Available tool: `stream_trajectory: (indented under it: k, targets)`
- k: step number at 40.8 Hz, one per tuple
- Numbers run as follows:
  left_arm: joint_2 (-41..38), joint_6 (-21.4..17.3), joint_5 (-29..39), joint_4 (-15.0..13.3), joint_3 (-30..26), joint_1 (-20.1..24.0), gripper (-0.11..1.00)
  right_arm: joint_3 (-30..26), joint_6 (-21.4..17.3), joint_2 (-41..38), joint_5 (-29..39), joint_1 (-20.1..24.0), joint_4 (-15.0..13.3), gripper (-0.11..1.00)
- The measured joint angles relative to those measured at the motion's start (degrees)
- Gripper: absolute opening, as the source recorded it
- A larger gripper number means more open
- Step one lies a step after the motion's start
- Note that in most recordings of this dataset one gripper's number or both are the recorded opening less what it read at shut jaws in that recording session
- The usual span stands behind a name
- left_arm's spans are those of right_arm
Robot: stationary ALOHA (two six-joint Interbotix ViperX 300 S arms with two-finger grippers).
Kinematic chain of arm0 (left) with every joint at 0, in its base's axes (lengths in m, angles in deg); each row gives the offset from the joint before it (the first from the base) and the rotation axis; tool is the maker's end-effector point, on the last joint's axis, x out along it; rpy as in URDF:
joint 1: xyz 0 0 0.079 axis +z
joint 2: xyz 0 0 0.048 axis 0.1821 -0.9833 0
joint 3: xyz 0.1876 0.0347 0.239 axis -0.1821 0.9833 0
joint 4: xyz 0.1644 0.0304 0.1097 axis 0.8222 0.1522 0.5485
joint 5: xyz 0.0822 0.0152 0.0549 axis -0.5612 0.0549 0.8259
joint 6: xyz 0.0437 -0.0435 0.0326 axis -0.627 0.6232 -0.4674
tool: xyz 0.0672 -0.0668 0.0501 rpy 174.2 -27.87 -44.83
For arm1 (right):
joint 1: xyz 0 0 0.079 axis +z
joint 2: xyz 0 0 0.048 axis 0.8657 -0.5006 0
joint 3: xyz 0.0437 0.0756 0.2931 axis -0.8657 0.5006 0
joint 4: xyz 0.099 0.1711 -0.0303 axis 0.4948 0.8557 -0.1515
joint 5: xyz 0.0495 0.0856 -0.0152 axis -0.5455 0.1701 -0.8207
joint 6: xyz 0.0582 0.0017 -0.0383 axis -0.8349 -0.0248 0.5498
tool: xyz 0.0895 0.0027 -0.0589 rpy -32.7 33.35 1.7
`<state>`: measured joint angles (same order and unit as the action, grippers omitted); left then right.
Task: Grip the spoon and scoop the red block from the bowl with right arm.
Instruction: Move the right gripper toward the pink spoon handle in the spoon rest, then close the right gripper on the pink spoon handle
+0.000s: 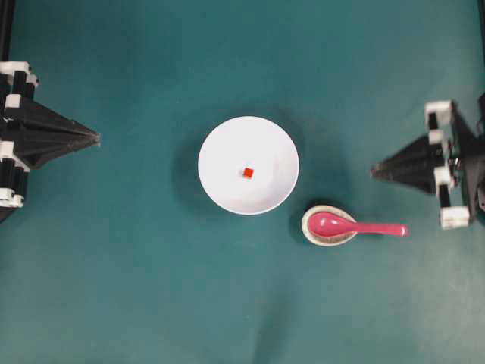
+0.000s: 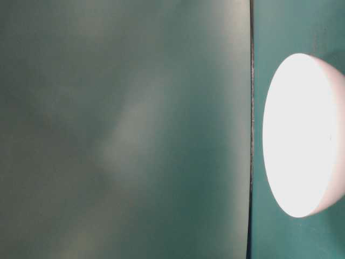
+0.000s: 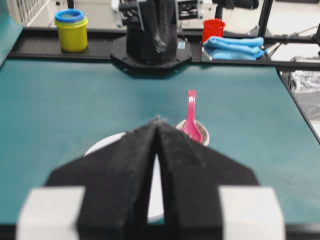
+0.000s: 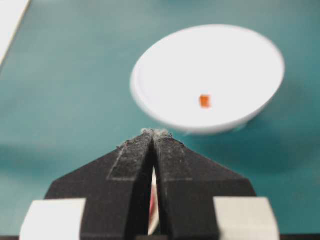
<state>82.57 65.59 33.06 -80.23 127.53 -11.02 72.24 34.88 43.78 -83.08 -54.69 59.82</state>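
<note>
The pink spoon [image 1: 355, 226] lies with its scoop in a small speckled oval dish [image 1: 328, 227] and its handle pointing right; it also shows in the left wrist view as the spoon [image 3: 191, 116]. A white bowl [image 1: 227, 182] sits mid-table with the tiny red block [image 1: 248, 173] inside, seen too as the block [image 4: 204, 100] in the bowl [image 4: 165, 60]. My right gripper [image 1: 373, 171] is shut, empty, right of the bowl and above the spoon's handle end. My left gripper [image 1: 97, 137] is shut and empty at the far left.
The table-level view shows the white bowl [image 2: 302, 135] side-on against the green mat. Beyond the table's far edge in the left wrist view stand a yellow cup stack [image 3: 71, 31], a red cup [image 3: 213, 28] and blue cloth [image 3: 235, 47].
</note>
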Motion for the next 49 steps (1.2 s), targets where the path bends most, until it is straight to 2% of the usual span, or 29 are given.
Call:
stream_trajectory:
  k: [5, 8, 11, 14, 24, 29, 36, 42, 49]
  targets:
    - [0.0, 0.0, 0.6, 0.0, 0.0, 0.1, 0.00, 1.8, -2.7, -4.7, -6.7, 4.1, 3.3, 0.04]
    - [0.0, -0.1, 1.0, 0.1, 0.0, 0.0, 0.00, 1.9, -3.1, -7.4, -9.0, 6.2, 6.2, 0.18]
    - [0.0, -0.1, 1.2, 0.0, 0.0, 0.1, 0.00, 2.0, -3.2, -11.1, -10.8, 8.8, 10.8, 0.34]
    - [0.0, -0.1, 1.3, 0.0, 0.0, 0.0, 0.00, 2.0, -3.2, -14.4, -12.0, 11.5, 14.8, 0.42]
    - [0.0, -0.1, 1.4, 0.1, 0.0, 0.0, 0.00, 2.6, -3.3, -24.6, -19.1, 21.8, 25.8, 0.40]
    - [0.0, -0.1, 1.8, 0.0, 0.0, 0.0, 0.00, 3.0, -3.2, -29.0, -21.5, 25.4, 30.2, 0.40]
    - [0.0, -0.1, 2.3, 0.1, 0.0, 0.0, 0.00, 2.8, -3.2, -33.6, -23.2, 29.1, 33.5, 0.40]
    - [0.0, -0.1, 2.7, 0.0, 0.0, 0.0, 0.00, 2.7, -3.0, -35.3, -23.4, 30.1, 34.3, 0.40]
    - [-0.1, -0.1, 3.3, 0.1, 0.0, 0.0, 0.00, 2.7, -1.1, -35.7, -23.6, 30.2, 34.5, 0.40]
